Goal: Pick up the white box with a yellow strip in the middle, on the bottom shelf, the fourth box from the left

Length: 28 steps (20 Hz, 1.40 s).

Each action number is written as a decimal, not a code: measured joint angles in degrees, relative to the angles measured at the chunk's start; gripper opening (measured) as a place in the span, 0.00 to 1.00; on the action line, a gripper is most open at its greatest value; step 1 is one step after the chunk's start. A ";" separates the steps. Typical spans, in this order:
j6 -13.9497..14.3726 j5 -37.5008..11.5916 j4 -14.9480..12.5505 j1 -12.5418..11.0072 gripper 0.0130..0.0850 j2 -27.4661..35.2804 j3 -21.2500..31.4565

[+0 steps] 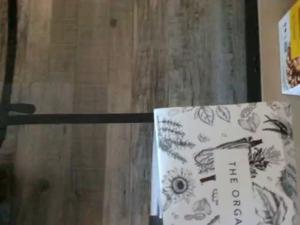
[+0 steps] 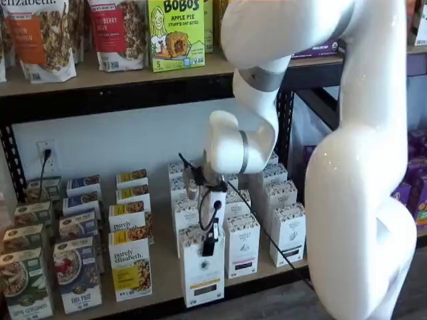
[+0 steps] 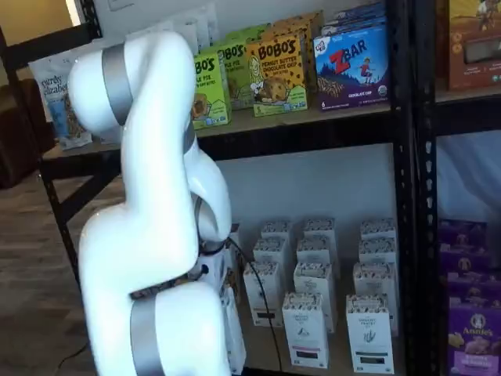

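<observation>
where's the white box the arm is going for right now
In a shelf view the white box hangs just off the front edge of the bottom shelf, right of the purely elizabeth box, with the end effector at its top.

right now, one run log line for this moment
phase: grasp | pincer: shut on white box | box: just off front of bottom shelf | arm: over box

A glossy white arm (image 2: 360,153) of fat rounded segments, ringed with grey bands at its joints, ends in a white gripper (image 2: 210,248) with black fingers, and a thin black cable (image 2: 267,233) trails along it.
</observation>
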 joint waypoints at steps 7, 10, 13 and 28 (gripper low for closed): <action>4.44 3.69 -3.01 1.16 0.56 -8.54 5.35; 8.45 5.43 -6.78 1.49 0.56 -12.77 7.79; 10.60 6.60 -8.84 1.60 0.56 -16.17 9.70; 9.76 15.15 -9.78 -1.47 0.56 -29.55 13.92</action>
